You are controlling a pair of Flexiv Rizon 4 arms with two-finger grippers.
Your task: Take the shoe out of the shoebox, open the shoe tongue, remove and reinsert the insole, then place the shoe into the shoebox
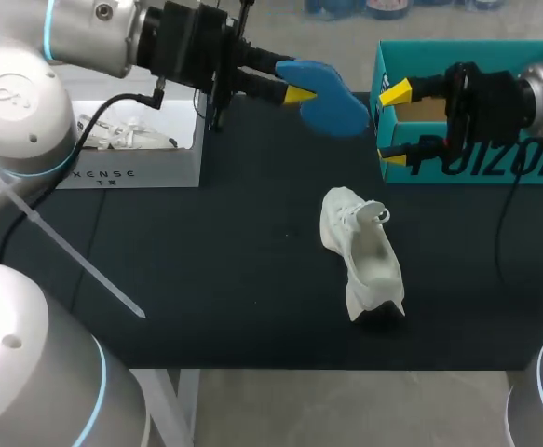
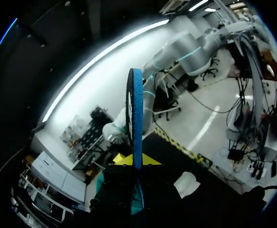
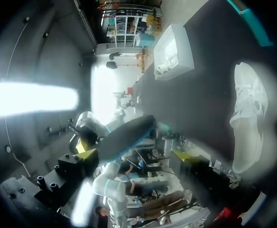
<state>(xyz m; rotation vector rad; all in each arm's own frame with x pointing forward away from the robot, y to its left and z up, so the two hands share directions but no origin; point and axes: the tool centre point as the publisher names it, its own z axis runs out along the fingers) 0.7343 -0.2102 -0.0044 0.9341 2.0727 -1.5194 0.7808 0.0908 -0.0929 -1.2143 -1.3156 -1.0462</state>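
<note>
My left tool [image 1: 294, 90] pinches the blue insole [image 1: 332, 102] by one end, above the bench [image 1: 206, 270]. My right tool [image 1: 394, 124] hangs spread beside the teal shoebox [image 1: 532, 163]. The white shoe [image 1: 364, 261] sits unheld on the bench, apart from both. Pushing the insole in unbraced could shove the shoe sideways or buckle the insole.

Bright blue on the flat foam insole [image 1: 332, 102] at far centre, with yellow tips and black bodies on the left gripper [image 1: 299, 91] and the right gripper [image 1: 394, 124]. Plain white all over the low fabric sneaker [image 1: 364, 256] in the middle, against the unpatterned black table mat [image 1: 206, 270]. Teal with dark lettering on the cardboard shoebox [image 1: 467, 48] far right, tan inside; white with faint grey lettering on the rectangular box [image 1: 131, 174] far left.
</note>
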